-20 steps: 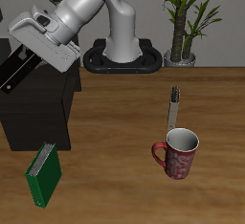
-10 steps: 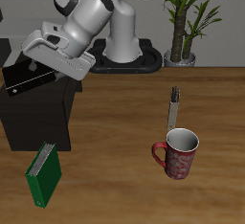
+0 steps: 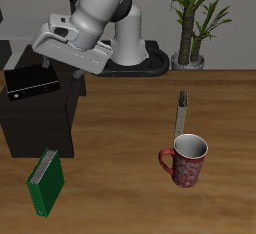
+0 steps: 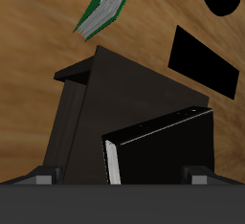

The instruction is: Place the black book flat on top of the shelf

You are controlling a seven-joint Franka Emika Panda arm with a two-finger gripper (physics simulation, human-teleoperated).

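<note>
The black book (image 3: 31, 81) lies flat on the top of the shelf (image 3: 40, 123), a low black-brown cabinet at the table's edge. My gripper (image 3: 68, 70) hangs just above the shelf top, beside the book, open and empty. In the wrist view the book (image 4: 163, 151) lies cover up with its pale page edge showing, on the shelf (image 4: 86, 99). It is seen below and between my spread fingertips (image 4: 43, 178), which do not touch it. The gripper (image 4: 120, 178) holds nothing.
A green book (image 3: 44, 183) stands on the table in front of the shelf and also shows in the wrist view (image 4: 110, 6). A slim grey-beige book (image 3: 181, 113) stands mid-table behind a red mug (image 3: 185, 160). A potted plant (image 3: 190, 23) stands at the back.
The gripper carried the tilted black book over the shelf, laid it flat on the top and let go. It has since opened and drawn up and away from the book.
</note>
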